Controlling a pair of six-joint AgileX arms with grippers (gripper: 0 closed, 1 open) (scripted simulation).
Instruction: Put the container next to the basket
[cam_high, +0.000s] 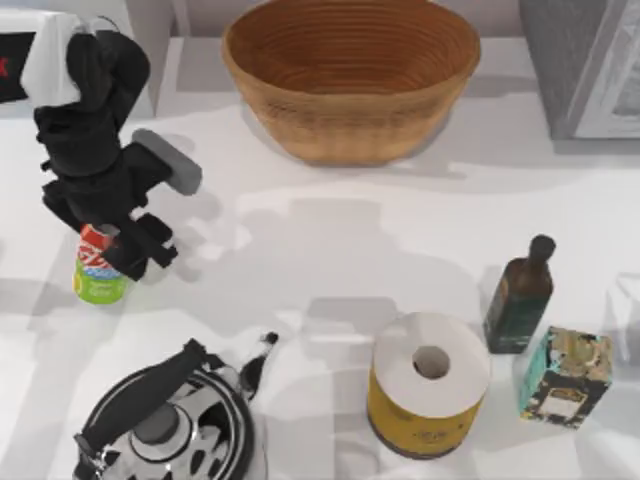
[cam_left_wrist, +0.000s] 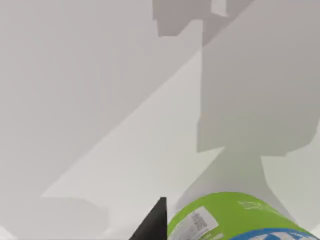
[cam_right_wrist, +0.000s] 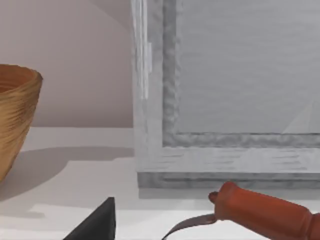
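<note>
Top view: I log white table (cam_high: 330, 260), basket (cam_high: 350, 75) at far edge; left gripper (cam_high: 112, 250) pinching container (cam_high: 98, 270) at left.

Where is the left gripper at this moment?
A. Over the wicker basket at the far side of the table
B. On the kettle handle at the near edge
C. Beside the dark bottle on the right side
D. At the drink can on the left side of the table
D. In the top view the left gripper is down at the drink can, on the table's left side, well apart from the basket.
</note>
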